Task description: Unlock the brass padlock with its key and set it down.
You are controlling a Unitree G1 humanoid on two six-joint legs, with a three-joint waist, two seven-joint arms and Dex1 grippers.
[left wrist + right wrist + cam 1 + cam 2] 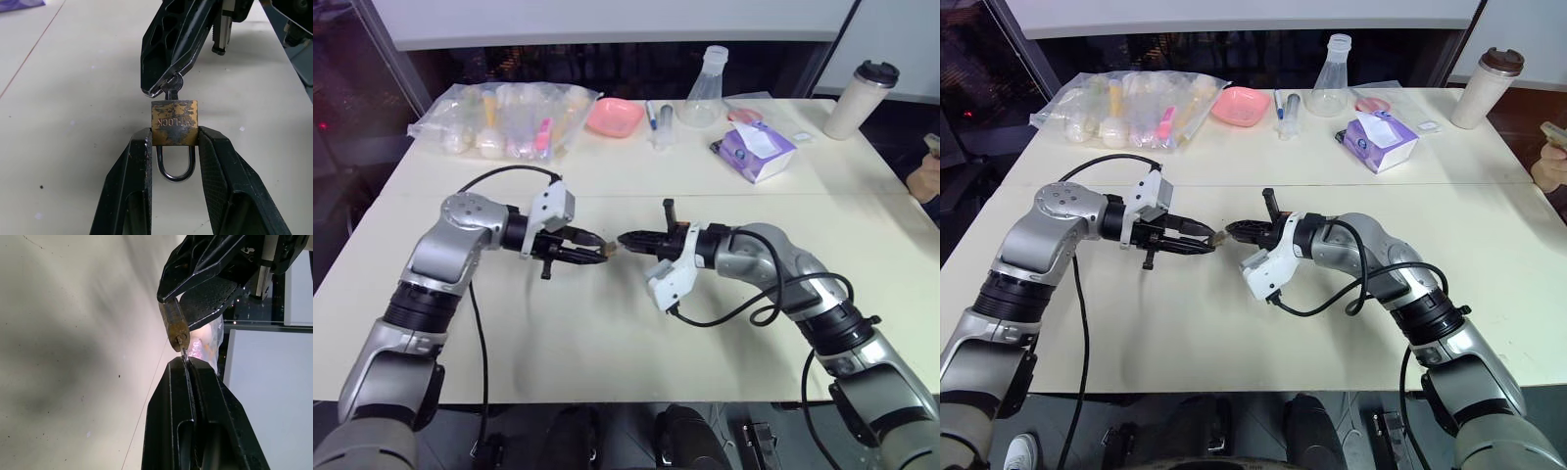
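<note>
Over the table (607, 333) the two arms meet tip to tip. The left gripper (173, 139) clamps the padlock (174, 122) by its sides, shackle toward its wrist. The right gripper (159, 90) pinches the key (172, 90) seated in the lock.
</note>
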